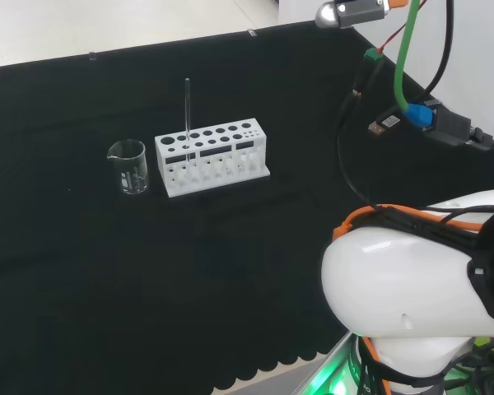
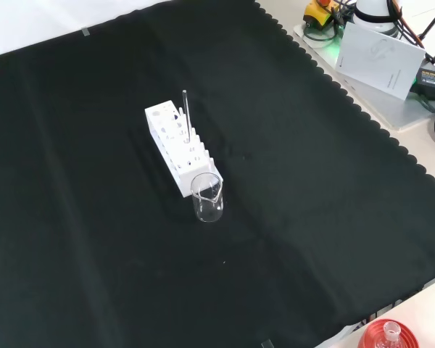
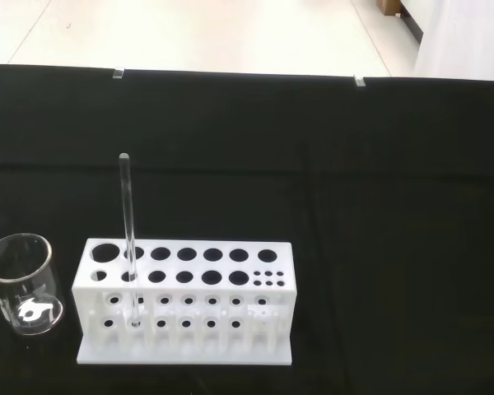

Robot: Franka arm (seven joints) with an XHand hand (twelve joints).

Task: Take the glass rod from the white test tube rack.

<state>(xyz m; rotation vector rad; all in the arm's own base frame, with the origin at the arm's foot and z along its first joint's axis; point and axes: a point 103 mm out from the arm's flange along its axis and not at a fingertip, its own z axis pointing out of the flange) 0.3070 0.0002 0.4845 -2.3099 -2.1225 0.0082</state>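
Plainly, rod: the glass rod [image 1: 187, 115] stands upright in the white test tube rack [image 1: 212, 156], left end in the head view, its top free for grasping.
Beaker: the beaker [image 1: 129, 167] sits just left (clear of the rod).
Fingers: cannot tell.
Desk: the desk [image 1: 82, 271], black cloth.

I work at a lab bench: black cloth [image 2: 333, 217] covers it, and on it stand a white test tube rack [image 1: 212, 156] with a glass rod [image 1: 187, 111] upright in it and a clear glass beaker [image 1: 129, 166] just beside.
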